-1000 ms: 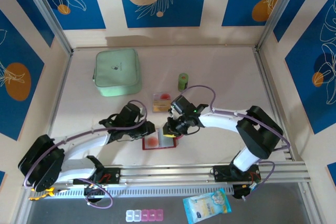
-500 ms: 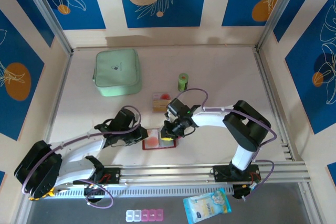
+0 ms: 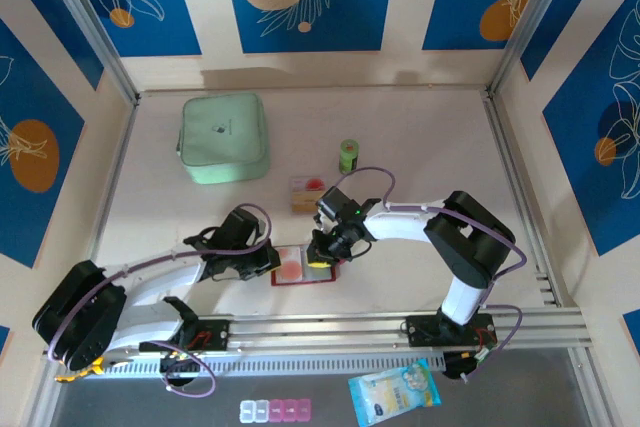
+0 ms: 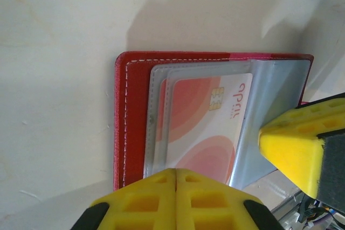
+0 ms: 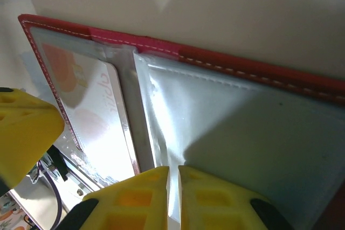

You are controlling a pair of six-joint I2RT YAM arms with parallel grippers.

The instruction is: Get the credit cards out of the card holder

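Top view: the red card holder lies open on the table, near the front edge, between the 2 arms. The left gripper sits at its left edge and the right gripper at its right page. 2 loose credit cards lie just beyond, one orange-tan, one whitish with a red patch. Further back stands a small green bottle, and the mint-green zip case is far left.

Left wrist: the left gripper has its yellow fingers pressed together, tips at the near edge of the card holder. A white credit card with orange circles and a chip sits inside a greyish sleeve. A finger of the right gripper covers the sleeve's right side.

Right wrist: the right gripper is closed to a thin slit, and the clear sleeve of the card holder runs into it, so it looks pinched. The credit card shows on the left, tucked in its pocket.
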